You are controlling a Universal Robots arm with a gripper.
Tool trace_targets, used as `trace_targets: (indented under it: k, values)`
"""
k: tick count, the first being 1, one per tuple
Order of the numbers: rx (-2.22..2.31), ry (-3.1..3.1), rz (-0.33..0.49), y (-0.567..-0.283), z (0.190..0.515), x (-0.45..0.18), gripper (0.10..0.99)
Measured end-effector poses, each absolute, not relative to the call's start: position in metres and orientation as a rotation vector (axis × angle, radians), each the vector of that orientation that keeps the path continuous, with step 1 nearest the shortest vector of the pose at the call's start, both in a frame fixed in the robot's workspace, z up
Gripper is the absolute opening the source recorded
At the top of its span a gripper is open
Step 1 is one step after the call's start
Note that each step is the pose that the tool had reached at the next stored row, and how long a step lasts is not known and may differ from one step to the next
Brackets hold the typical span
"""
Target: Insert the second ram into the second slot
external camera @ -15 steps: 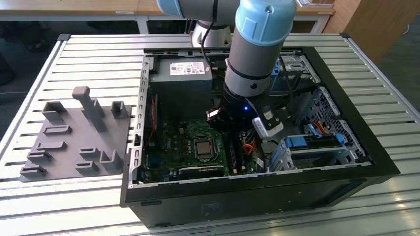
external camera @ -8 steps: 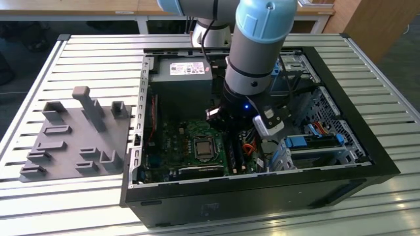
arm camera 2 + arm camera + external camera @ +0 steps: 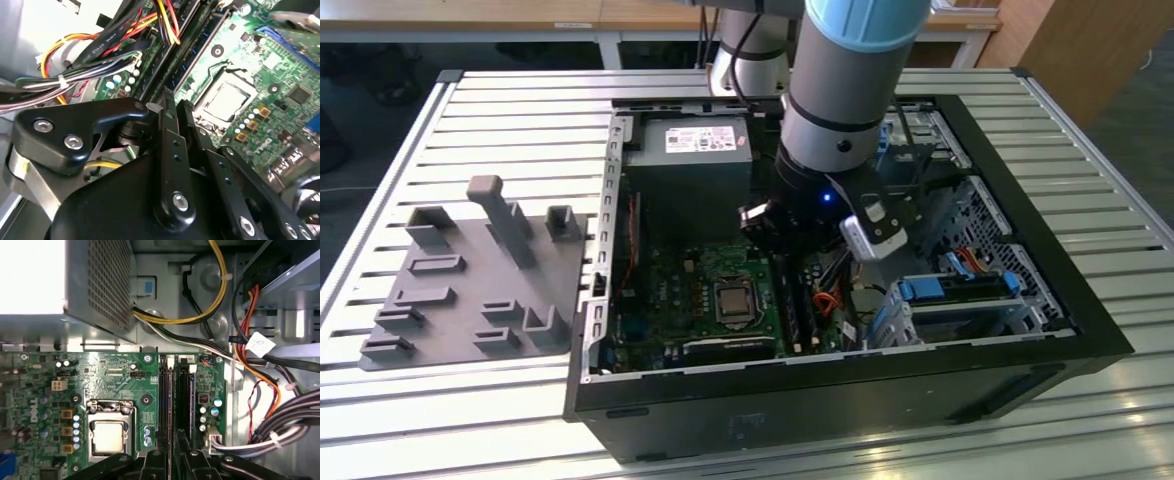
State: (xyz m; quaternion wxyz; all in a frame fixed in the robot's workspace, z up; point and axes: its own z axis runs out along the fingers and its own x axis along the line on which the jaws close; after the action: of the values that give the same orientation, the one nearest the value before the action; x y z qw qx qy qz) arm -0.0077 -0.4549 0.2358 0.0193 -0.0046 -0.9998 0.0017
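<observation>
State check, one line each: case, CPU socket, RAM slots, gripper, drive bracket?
PC case, open, side panel off, lying on its side.
CPU socket, chip in place, no cooler on it.
memory slots, dark strips standing in them; full seating cannot be told.
gripper, inside the case, right over the memory slots.
blue drive bracket, sitting in its bay.
</observation>
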Motion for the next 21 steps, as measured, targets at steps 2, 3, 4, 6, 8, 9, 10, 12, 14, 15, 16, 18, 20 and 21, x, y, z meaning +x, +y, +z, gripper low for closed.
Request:
trace_targets:
  k: [2, 3, 4, 6, 8, 9, 10, 12, 14, 15, 16, 18, 20, 21]
  values:
    - [-0.014, -3.103, 0.005, -0.455, 0.237, -0.008, 0.216]
    - [-0.014, -3.103, 0.005, -0.455, 0.237, -0.008, 0.216]
    - [-0.014, -3.103, 0.005, -0.455, 0.237, -0.008, 0.204]
    - [-0.014, -3.103, 0.005, -0.455, 0.237, -0.008, 0.137]
    - [-0.014, -3.103, 0.005, -0.455, 0.237, -0.008, 0.106]
    - [-0.014, -3.103, 0.005, -0.455, 0.236, -0.008, 0.106]
    - [-0.014, -3.103, 0.005, -0.455, 0.235, -0.008, 0.106]
    - [-0.014, -3.103, 0.005, -0.455, 0.232, -0.008, 0.106]
    - [-0.014, -3.104, 0.005, -0.455, 0.229, -0.008, 0.106]
    - [-0.014, -3.104, 0.005, -0.455, 0.227, -0.008, 0.106]
    - [-0.014, -3.104, 0.005, -0.455, 0.225, -0.008, 0.106]
    - [-0.014, -3.104, 0.005, -0.455, 0.222, -0.008, 0.106]
    - [-0.014, -3.103, 0.007, -0.455, 0.219, -0.008, 0.106]
    - [-0.014, -3.103, 0.006, -0.455, 0.217, -0.008, 0.106]
